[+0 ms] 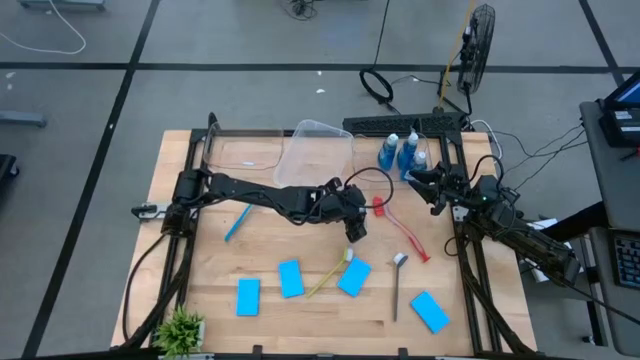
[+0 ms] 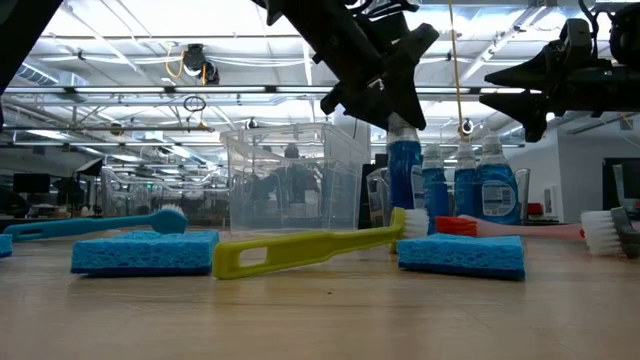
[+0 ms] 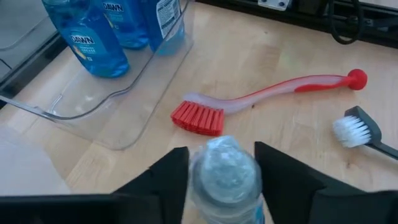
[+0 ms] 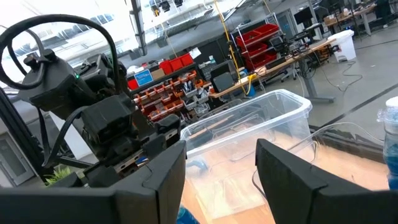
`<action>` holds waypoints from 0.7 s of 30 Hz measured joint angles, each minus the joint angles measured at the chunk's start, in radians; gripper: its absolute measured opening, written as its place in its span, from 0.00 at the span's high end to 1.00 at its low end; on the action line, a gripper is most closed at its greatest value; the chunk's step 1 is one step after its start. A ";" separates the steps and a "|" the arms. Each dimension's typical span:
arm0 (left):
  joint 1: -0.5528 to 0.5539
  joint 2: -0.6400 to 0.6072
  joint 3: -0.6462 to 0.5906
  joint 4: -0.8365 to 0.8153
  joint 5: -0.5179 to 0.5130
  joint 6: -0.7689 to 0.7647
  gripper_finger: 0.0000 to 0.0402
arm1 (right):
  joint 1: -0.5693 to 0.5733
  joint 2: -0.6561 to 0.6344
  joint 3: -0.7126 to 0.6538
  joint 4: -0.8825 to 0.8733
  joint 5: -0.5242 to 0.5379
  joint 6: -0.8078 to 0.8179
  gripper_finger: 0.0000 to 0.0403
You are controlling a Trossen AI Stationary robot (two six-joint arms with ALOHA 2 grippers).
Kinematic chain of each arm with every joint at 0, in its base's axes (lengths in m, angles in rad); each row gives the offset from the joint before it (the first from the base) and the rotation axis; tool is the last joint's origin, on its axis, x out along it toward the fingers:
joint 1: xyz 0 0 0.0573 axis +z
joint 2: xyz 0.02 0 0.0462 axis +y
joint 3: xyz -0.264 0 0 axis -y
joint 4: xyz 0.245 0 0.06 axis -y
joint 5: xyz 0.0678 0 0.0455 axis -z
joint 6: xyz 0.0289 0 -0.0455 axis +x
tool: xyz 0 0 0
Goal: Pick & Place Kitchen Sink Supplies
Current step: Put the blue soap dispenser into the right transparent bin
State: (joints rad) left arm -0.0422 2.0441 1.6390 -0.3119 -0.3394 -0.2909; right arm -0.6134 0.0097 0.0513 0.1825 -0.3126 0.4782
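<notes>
Bottle [image 3: 225,177] with a clear cap and blue liquid sits pinched between the fingers of the left end effector [image 1: 355,228], at the middle of the high view, upright on the bench [image 1: 300,310]. Three more bottles [image 1: 402,152] stand in a clear tub [image 3: 93,102] at upper right. Right end effector [image 1: 418,180] hovers beside them, fingers spread and empty. Red brush [image 1: 400,230] lies right of centre, with the grey brush [image 1: 398,285] below it. Yellow brush [image 2: 310,250] and blue brush [image 1: 236,222] lie flat toward the left. Four flat blue sponges [image 1: 291,278] dot the lower bench.
</notes>
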 joint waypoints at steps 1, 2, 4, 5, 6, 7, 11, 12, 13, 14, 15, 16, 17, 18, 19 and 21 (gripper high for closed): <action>0.000 0.000 0.000 0.000 0.002 0.000 0.61 | 0.000 0.000 0.000 0.000 0.000 0.000 0.55; 0.000 0.000 0.000 0.003 0.006 -0.003 0.64 | 0.000 0.000 0.000 0.000 0.000 0.000 0.55; 0.000 0.000 0.000 0.003 0.011 -0.002 0.67 | 0.000 0.000 0.000 0.000 0.000 0.000 0.55; 0.001 -0.001 0.000 0.004 0.019 -0.001 0.67 | 0.000 0.000 0.000 0.000 0.000 0.000 0.55; 0.001 -0.001 0.000 0.006 0.031 -0.001 0.67 | 0.000 0.000 0.000 0.000 0.000 0.000 0.55; 0.002 -0.001 0.000 0.009 0.042 -0.002 0.67 | 0.000 0.000 0.000 0.000 0.000 0.000 0.55; 0.002 -0.001 0.000 0.021 0.050 -0.010 0.66 | 0.000 0.000 0.000 0.000 0.000 0.000 0.55; 0.002 -0.001 0.000 0.027 0.052 -0.011 0.67 | 0.000 0.000 0.000 0.000 0.000 0.000 0.55; 0.002 -0.001 0.000 0.032 0.054 -0.014 0.66 | 0.000 0.000 0.000 0.000 0.000 0.000 0.55; 0.002 -0.001 0.000 0.037 0.055 -0.014 0.67 | 0.000 0.000 0.000 0.000 0.000 0.000 0.55; 0.002 -0.001 0.000 0.041 0.055 -0.015 0.67 | 0.000 0.000 0.000 0.000 0.000 0.000 0.55; 0.001 -0.001 0.000 0.047 0.055 -0.018 0.66 | 0.000 0.000 0.000 0.000 0.000 0.000 0.55; 0.001 -0.001 0.000 0.054 0.055 -0.021 0.67 | 0.000 0.000 0.000 0.000 0.000 0.000 0.55; 0.001 -0.001 0.000 0.056 0.056 -0.024 0.67 | 0.000 0.000 0.000 0.000 0.000 0.000 0.55; 0.001 -0.001 0.000 0.058 0.056 -0.023 0.67 | 0.000 0.000 0.000 0.000 0.000 0.000 0.55; 0.001 -0.001 0.005 0.057 0.055 -0.024 0.67 | 0.000 0.000 0.000 0.000 0.000 0.000 0.55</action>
State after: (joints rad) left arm -0.0414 2.0430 1.6437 -0.2549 -0.2840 -0.3145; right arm -0.6132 0.0097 0.0513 0.1825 -0.3126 0.4782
